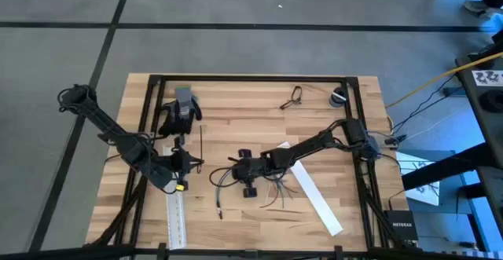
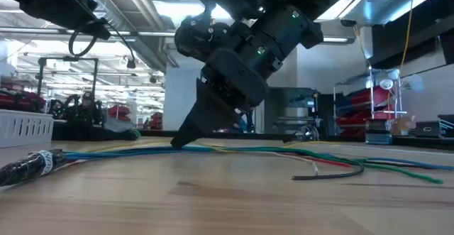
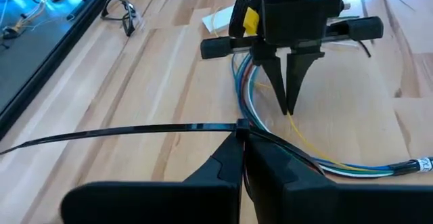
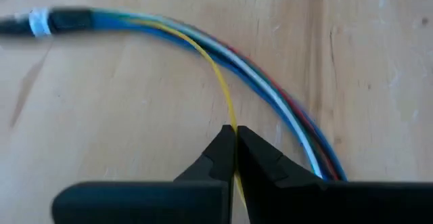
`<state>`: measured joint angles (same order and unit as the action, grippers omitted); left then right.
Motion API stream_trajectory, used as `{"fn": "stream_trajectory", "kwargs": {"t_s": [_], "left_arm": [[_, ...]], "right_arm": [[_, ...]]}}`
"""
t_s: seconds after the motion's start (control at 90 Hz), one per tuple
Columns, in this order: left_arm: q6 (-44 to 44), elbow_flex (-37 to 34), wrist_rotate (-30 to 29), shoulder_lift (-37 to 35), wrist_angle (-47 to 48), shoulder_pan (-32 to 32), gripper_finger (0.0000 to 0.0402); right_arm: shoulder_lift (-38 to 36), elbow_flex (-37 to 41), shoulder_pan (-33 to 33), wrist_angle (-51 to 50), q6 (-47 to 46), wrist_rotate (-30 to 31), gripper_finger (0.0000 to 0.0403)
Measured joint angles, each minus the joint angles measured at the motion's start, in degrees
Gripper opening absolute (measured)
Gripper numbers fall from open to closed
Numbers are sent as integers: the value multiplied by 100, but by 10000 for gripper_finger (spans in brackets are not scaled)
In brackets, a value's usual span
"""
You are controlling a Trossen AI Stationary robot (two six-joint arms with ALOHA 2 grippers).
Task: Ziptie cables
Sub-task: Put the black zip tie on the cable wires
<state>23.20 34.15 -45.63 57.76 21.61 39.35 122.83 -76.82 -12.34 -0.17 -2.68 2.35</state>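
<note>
Two dark arms meet over a wooden counter (image 1: pixel 236 103) in the lower middle of the overhead frame, where the cables (image 1: pixel 271 191) lie in a loose curved bunch, their ends splaying toward the lower centre. In the wrist views the bunch shows coloured strands — blue, white, red, green and yellow — joined at one end under a dark sheath with a white band.

The right gripper (image 4: pixel 235 137), reaching in from the frame's right, is down on the bunch with its fingers pressed together on a single yellow wire (image 4: pixel 220 82) that peels away from the rest. From counter height the same gripper (image 2: pixel 186 139) tilts steeply, its tips touching the cables (image 2: pixel 234 150) on the wood.

The left gripper (image 3: pixel 241 135), at the lower left of the overhead frame, holds its fingers clamped on a thin black zip tie (image 3: pixel 122 132) — the strap sticks out to one side, level above the counter, just short of the bunch.

A white strip (image 1: pixel 314 189) lies diagonally at lower right, another along the left edge. Dark gloves (image 1: pixel 179 112) and a pair of safety glasses (image 1: pixel 292 97) rest near the top.
</note>
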Motion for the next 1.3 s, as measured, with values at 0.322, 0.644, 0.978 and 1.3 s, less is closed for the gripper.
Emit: {"fn": "stream_trajectory", "kwargs": {"t_s": [0.322,0.644,0.978,1.3], "left_arm": [[-68,0,0,0,-2,-4,0],[-109,0,2,0,31,-4,0],[-109,0,2,0,30,-4,0],[-109,0,2,0,1,-4,0]], "right_arm": [[-15,-71,50,448,-271,-159,7],[-15,-795,53,-120,722,-704,150],[619,-940,-248,936,1691,-1258,220],[1622,-1975,-262,709,1895,-1445,220]]}}
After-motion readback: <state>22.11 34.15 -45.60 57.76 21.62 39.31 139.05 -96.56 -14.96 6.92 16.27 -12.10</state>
